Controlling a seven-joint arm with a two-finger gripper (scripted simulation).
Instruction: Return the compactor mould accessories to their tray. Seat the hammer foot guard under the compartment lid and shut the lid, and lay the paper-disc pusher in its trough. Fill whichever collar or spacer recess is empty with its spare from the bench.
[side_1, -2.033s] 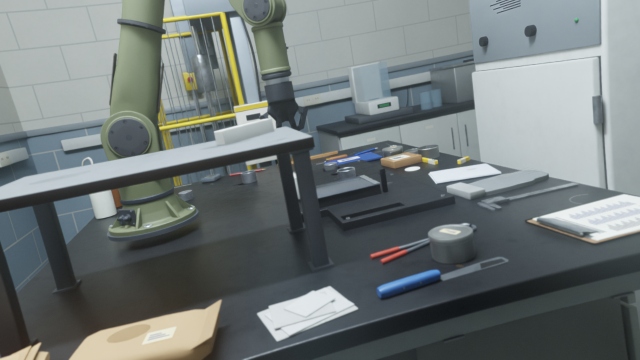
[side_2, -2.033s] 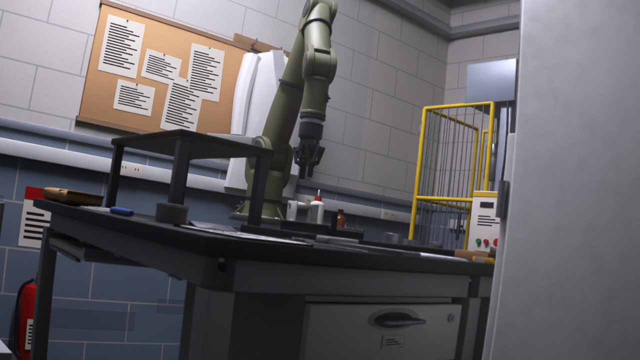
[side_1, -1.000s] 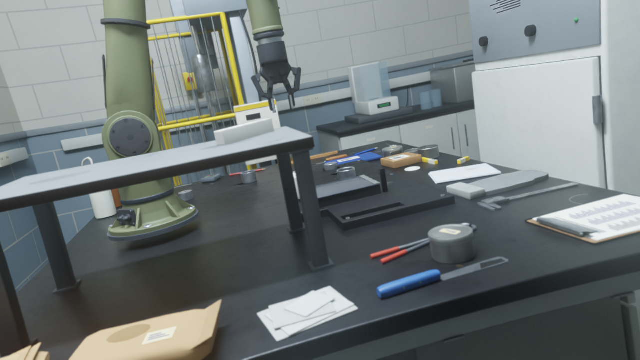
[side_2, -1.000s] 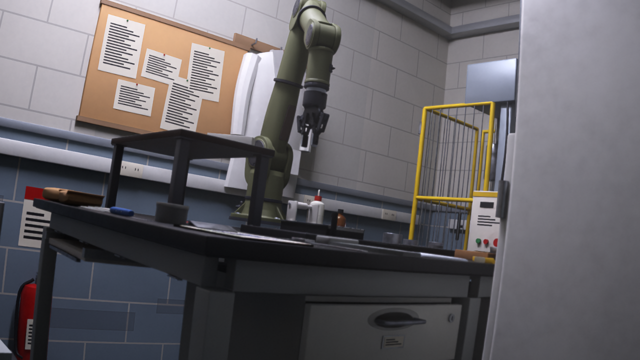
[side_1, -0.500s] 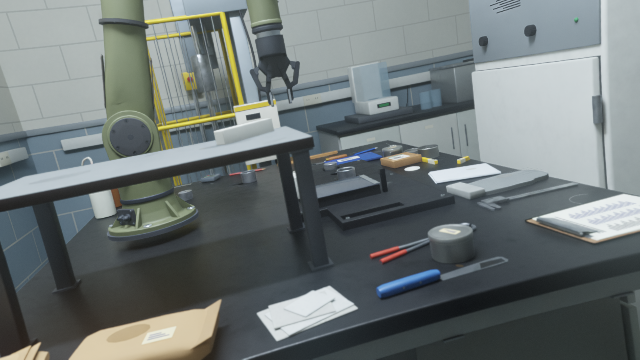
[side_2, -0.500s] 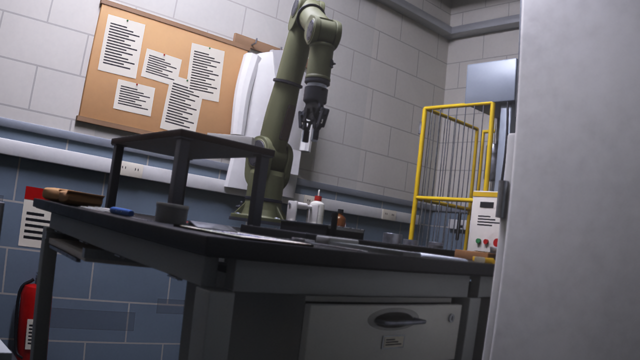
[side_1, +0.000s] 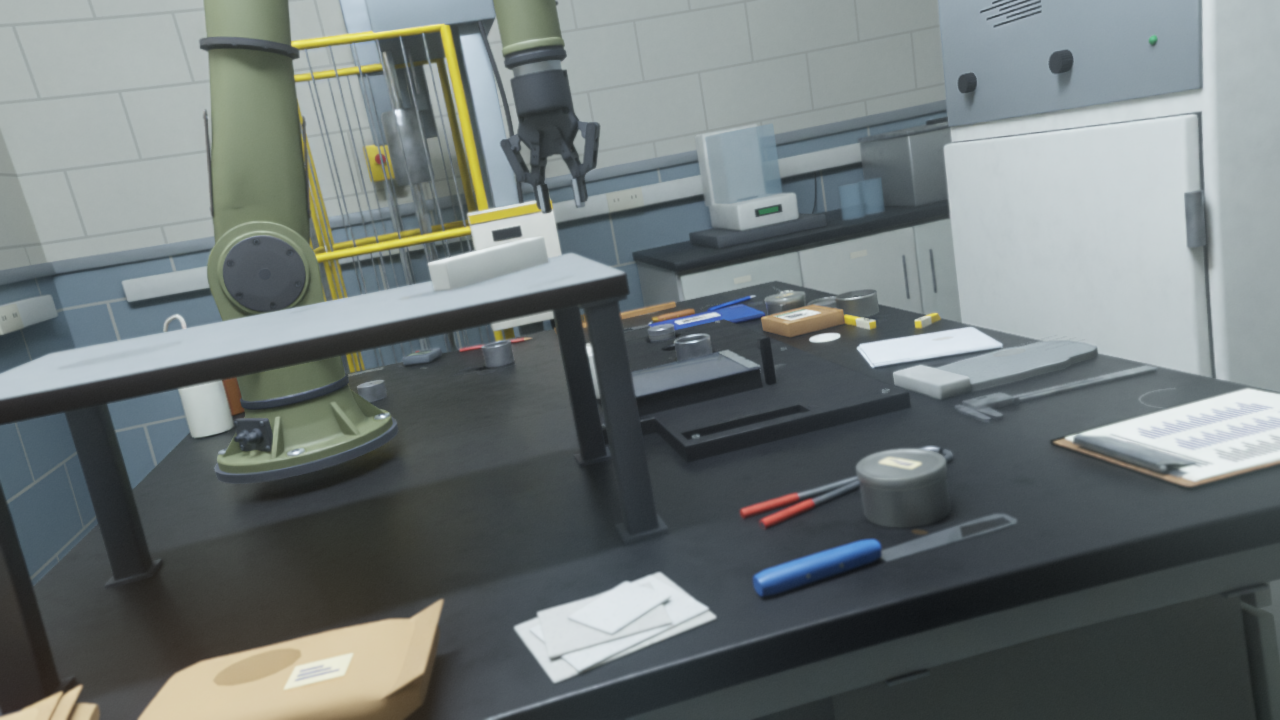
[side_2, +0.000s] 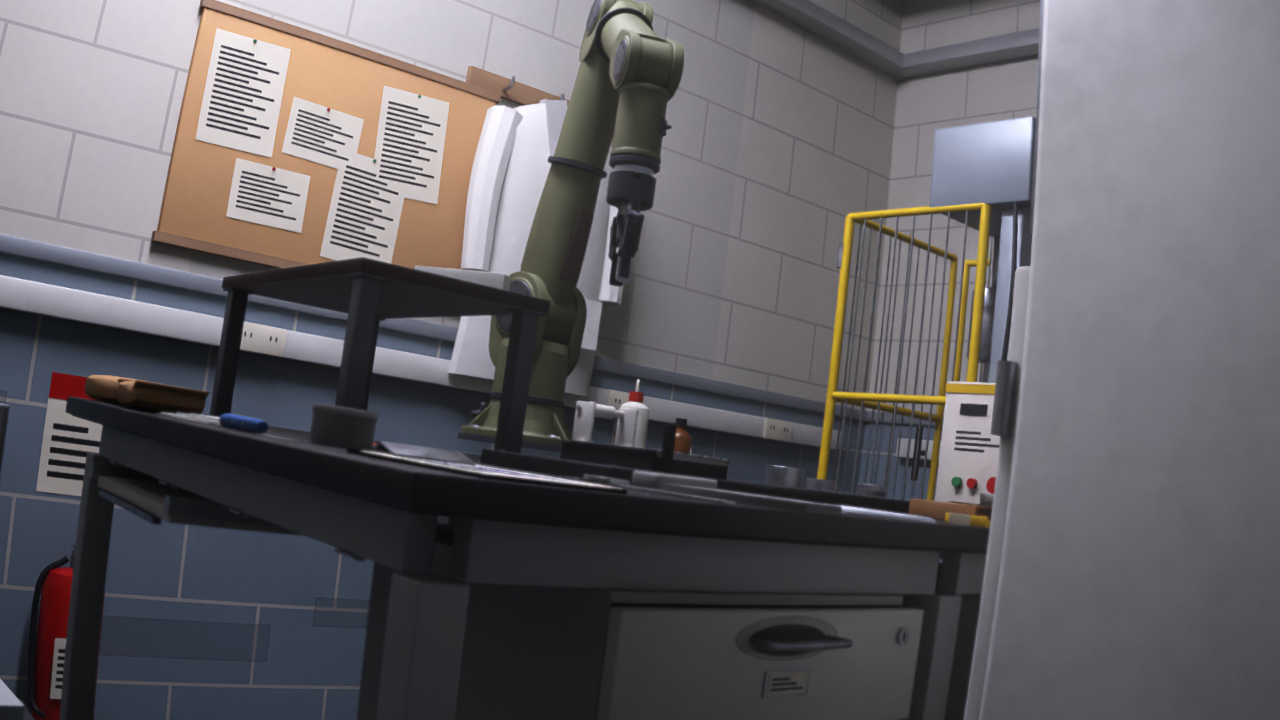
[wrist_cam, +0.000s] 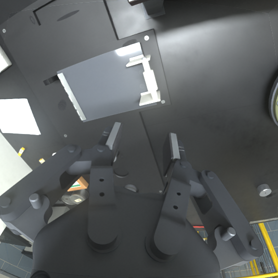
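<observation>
My gripper (side_1: 562, 194) hangs high above the far end of the black bench, over the accessory tray (side_1: 761, 405), and it is open with nothing in it. The wrist camera looks straight down between the fingers (wrist_cam: 141, 141) at the tray's grey compartment lid (wrist_cam: 109, 80), which lies flat with a pale handle (wrist_cam: 146, 80) along one edge. The tray's long trough (side_1: 743, 423) is an empty dark slot near its front edge. Small grey rings (side_1: 692, 345) stand on the bench behind the tray, and another grey ring (wrist_cam: 264, 190) sits apart on the bench.
A grey tin (side_1: 904, 486) with a label sits near the front, beside red-handled tongs (side_1: 792, 503) and a blue-handled tool (side_1: 819, 566). A raised grey shelf (side_1: 295, 327) on black legs spans the left side, with a white block (side_1: 488, 262) on it. The arm's base (side_1: 300, 439) stands behind it.
</observation>
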